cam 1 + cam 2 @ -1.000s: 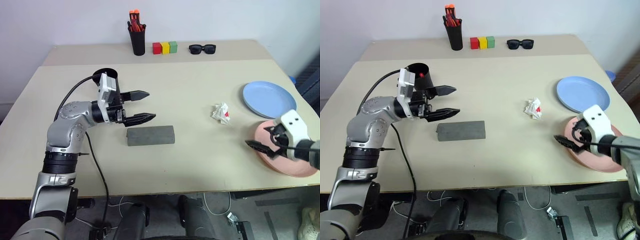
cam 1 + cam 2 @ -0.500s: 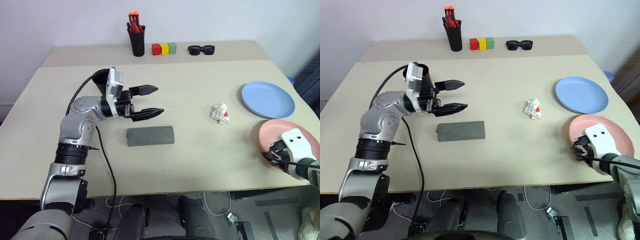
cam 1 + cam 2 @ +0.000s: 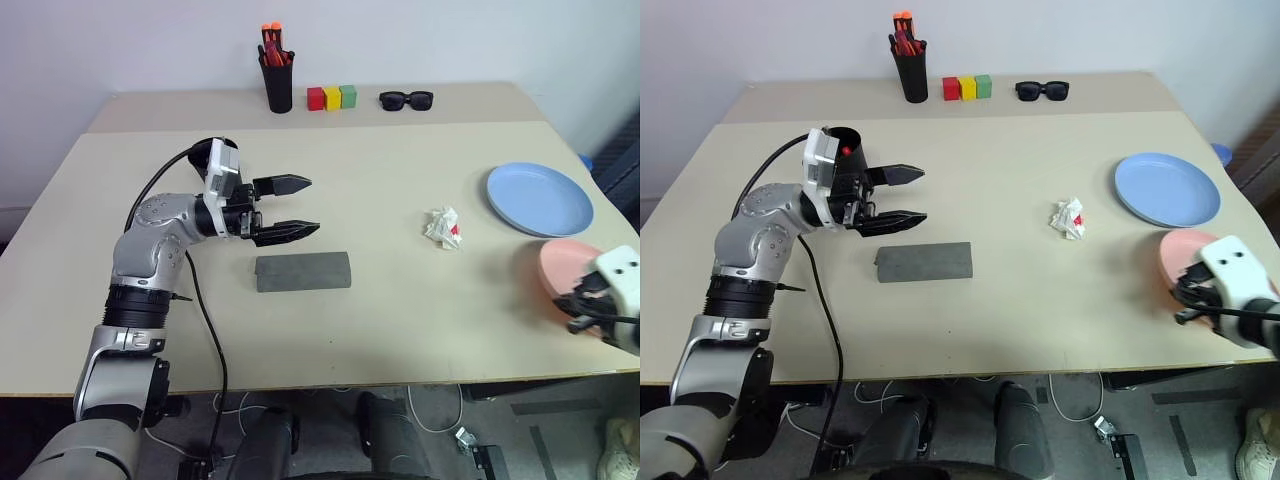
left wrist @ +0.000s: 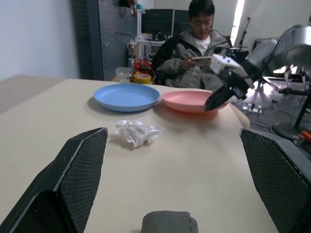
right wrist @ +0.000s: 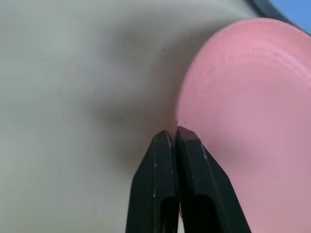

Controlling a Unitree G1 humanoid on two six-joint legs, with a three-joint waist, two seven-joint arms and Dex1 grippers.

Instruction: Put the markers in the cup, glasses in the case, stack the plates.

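The right gripper (image 5: 174,138) is pinched tight on the near edge of the pink plate (image 3: 1185,252), which sits just beside the blue plate (image 3: 1167,188). Well away from the plates, the left gripper (image 3: 300,208) hangs spread wide above the closed grey case (image 3: 303,271).

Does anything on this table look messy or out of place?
A crumpled wad of white paper with a red speck lies loose mid-table, left of the light blue plate; it looks like litter. The salmon pink plate sits at the table's right edge.

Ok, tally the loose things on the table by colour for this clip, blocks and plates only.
Red: 1, the red block
Yellow: 1, the yellow block
Green: 1, the green block
Light blue: 1, the blue plate
Pink: 1, the pink plate
Total: 5
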